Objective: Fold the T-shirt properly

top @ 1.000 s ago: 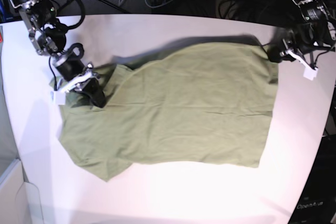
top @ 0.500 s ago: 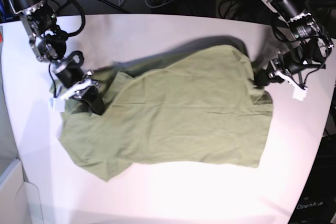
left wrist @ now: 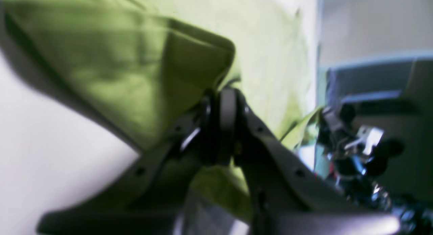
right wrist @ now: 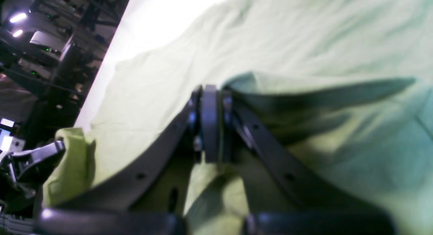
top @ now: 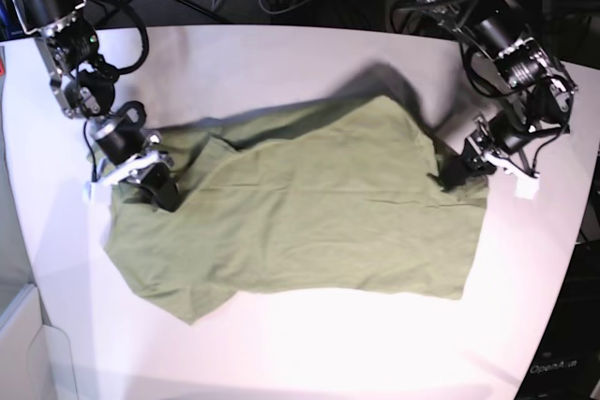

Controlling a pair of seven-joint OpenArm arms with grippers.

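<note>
White tabletop [top: 281,63] carries T-shirt [top: 309,222], spread across middle, far edge lifted. Left gripper [top: 448,178], scene right, jaws clenched on shirt's far-right corner. Right gripper [top: 161,185], scene left, jaws clenched on left-end fabric.

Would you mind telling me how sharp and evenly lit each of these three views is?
Base view: sharp, though glare washes out the white table near the front edge. Left wrist view: blurred throughout, the T-shirt casting a dark shadow. Right wrist view: soft, with the table blown out to white at the top.
</note>
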